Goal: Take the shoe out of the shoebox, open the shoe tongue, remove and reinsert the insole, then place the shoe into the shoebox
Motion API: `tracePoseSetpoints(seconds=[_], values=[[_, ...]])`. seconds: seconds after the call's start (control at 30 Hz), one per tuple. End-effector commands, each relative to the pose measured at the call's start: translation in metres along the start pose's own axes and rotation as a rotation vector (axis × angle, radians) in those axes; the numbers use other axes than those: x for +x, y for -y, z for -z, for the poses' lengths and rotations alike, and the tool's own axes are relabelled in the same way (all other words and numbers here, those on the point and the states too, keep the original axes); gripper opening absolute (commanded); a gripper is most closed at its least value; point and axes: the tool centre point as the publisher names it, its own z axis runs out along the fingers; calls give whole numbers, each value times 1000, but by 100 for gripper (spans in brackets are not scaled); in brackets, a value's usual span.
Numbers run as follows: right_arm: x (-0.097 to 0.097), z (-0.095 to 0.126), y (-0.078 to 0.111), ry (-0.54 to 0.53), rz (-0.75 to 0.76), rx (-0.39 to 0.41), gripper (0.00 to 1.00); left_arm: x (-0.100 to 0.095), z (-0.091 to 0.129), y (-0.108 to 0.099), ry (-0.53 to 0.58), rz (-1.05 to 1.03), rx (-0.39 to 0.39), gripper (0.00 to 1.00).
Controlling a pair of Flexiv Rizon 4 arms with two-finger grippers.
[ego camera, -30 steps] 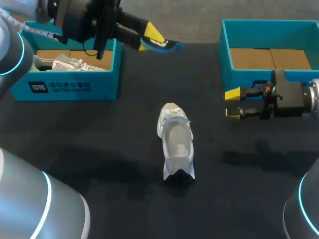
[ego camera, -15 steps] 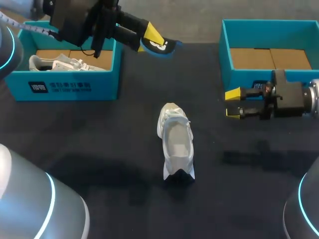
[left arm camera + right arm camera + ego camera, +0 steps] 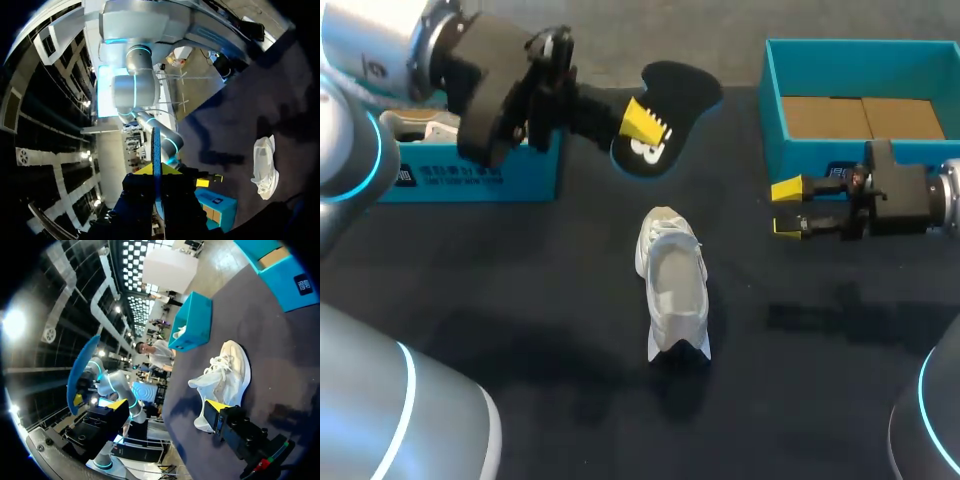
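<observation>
A white shoe point(image 3: 672, 285) lies on the dark table, heel toward the near edge, its opening facing up. Above and behind it my left gripper point(image 3: 642, 125) is shut on a dark insole point(image 3: 680, 90), whose broad face shows in the head view. The left wrist view has the insole point(image 3: 156, 150) edge-on between the yellow tips, with the shoe point(image 3: 265, 161) off to one side. My right gripper point(image 3: 785, 207) stands open to the right of the shoe, nothing between its fingers. In the right wrist view the shoe point(image 3: 225, 375) lies ahead of the open gripper point(image 3: 167, 407), and the insole point(image 3: 82, 372) hangs high beyond it.
A blue shoebox point(image 3: 470, 175) at the back left holds a second white shoe point(image 3: 420, 125). Another blue shoebox point(image 3: 775, 110) stands at the back right, just behind my right gripper, and only its brown cardboard floor shows inside.
My left arm swung down and right with the insole, turning it so its broad dark face now shows. The right arm and the shoe kept still.
</observation>
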Motion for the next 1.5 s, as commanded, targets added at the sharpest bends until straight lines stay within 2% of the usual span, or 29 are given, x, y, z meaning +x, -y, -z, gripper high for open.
tracePoseSetpoints(seconds=[0.03,0.1,0.27,0.6,0.67,0.7,1.1,1.13,1.2,1.3,1.37,1.5], values=[[0,-1,0,2,-1,0,100,22,2,19,56,-62,-71,0],[0,-1,0,2,-1,0,100,25,1,20,42,-81,-74,0],[0,-1,0,2,-1,0,100,39,8,25,90,-166,-103,0],[0,-1,0,2,-1,0,100,68,14,28,161,-144,-133,0],[0,-1,0,2,-1,0,100,79,14,26,108,-125,-48,0],[0,-1,0,2,-1,0,100,81,14,26,92,-122,-40,0],[0,-1,0,2,-1,0,100,81,14,26,92,-122,-40,0],[0,-1,0,2,-1,0,100,79,10,29,114,-199,-19,0],[0,-1,0,2,-1,0,100,86,5,28,83,-234,-35,0],[0,-1,0,2,-1,0,100,101,1,31,150,-307,-15,0],[0,-1,0,2,-1,0,100,116,0,30,184,-346,-28,0],[0,-1,0,2,-1,0,100,133,3,25,200,-397,-48,0]])
